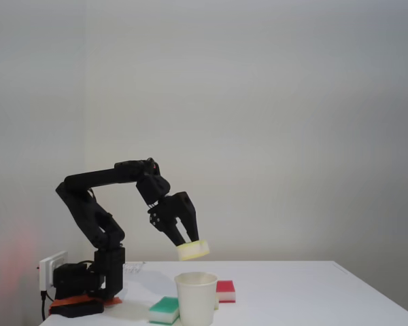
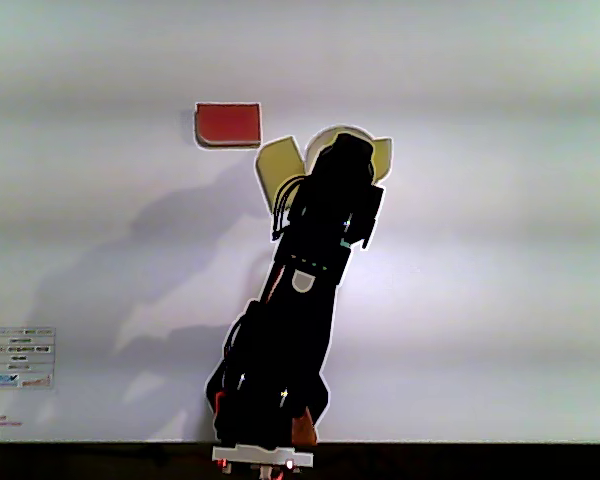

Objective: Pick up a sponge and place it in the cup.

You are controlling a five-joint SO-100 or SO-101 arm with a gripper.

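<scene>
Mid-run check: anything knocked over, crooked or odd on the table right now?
Nothing stands out. The cup stands upright, the green-and-white sponge and red-and-white sponge lie flat on the table beside it, and the gripper holds the sponge in the air above the cup, slightly tilted.

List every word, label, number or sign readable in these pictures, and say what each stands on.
None can be read.
Printed sheet on the table, in the other view: rows of text, too small and blurred to read.
Sponge, cup, gripper: no markings visible.
</scene>
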